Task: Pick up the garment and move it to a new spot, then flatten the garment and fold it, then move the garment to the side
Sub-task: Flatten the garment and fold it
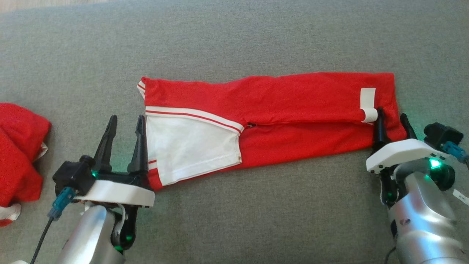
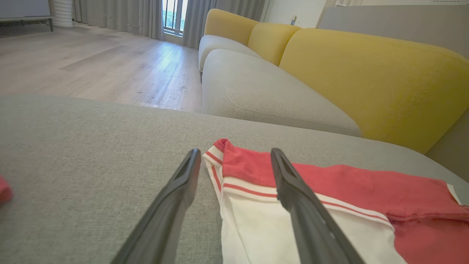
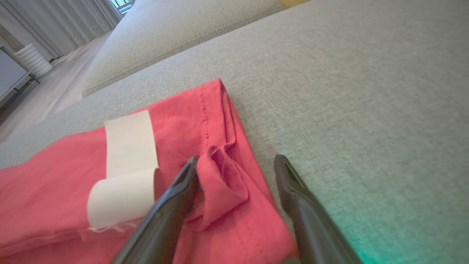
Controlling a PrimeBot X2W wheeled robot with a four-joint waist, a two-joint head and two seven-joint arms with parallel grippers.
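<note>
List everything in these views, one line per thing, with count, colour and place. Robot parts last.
Folded red cloth garment with white sleeve and striped trim: one, red and white, long strip across the cushion's middle.
White fabric label: one, white, on the garment's right end, near end curled.
Crumpled red cloth heap: one, red, left edge of head view.
Grey woven cushion: one, grey, under everything.
Yellow-backed sofa: one, yellow with grey seat, beyond the cushion.
Pale wooden floor: one, light brown, left wrist view's upper left.
Left arm: one, silver; black jaws open, straddling the garment's left edge.
Right arm: one, silver; black jaws open, straddling the garment's near right corner.
</note>
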